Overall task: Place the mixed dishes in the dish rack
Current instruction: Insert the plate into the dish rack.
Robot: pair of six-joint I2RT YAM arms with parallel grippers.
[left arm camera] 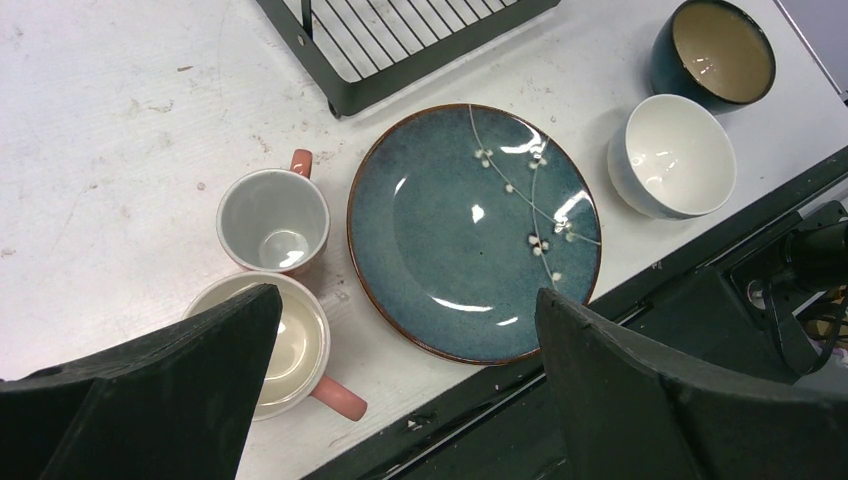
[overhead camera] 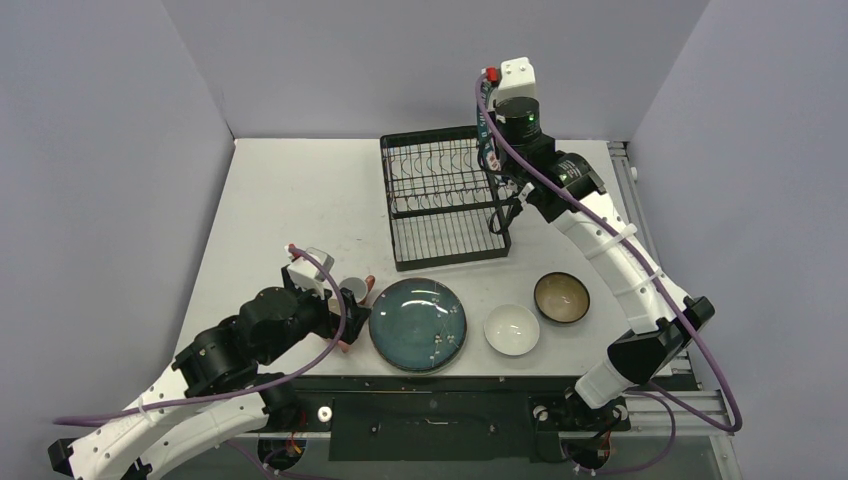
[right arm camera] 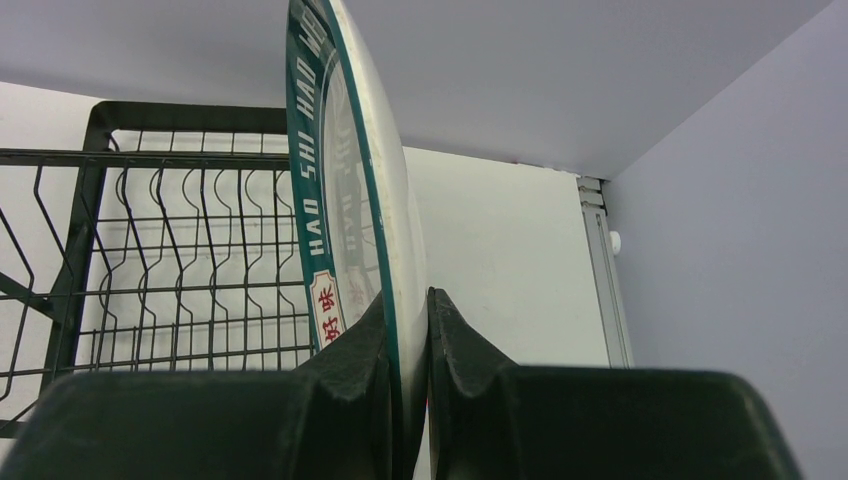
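Note:
My right gripper [right arm camera: 408,300] is shut on the rim of a green-rimmed lettered white plate [right arm camera: 350,180], held upright on edge beside the right side of the black wire dish rack [overhead camera: 445,262]. Open wide, my left gripper [left arm camera: 405,293] hovers over the table, with nothing between its fingers. Below it stand two pink mugs, one farther [left arm camera: 273,220] and one nearer [left arm camera: 285,340], and to their right lies a teal plate [left arm camera: 475,230] with a flower sprig. A white bowl [left arm camera: 672,155] and a dark brown-gold bowl [left arm camera: 713,50] sit further right. The rack holds no dish that I can see.
Grey walls close in the table on three sides. A metal rail [right arm camera: 600,270] runs along the table's right edge. The black front frame [overhead camera: 440,405] lies just beyond the near edge.

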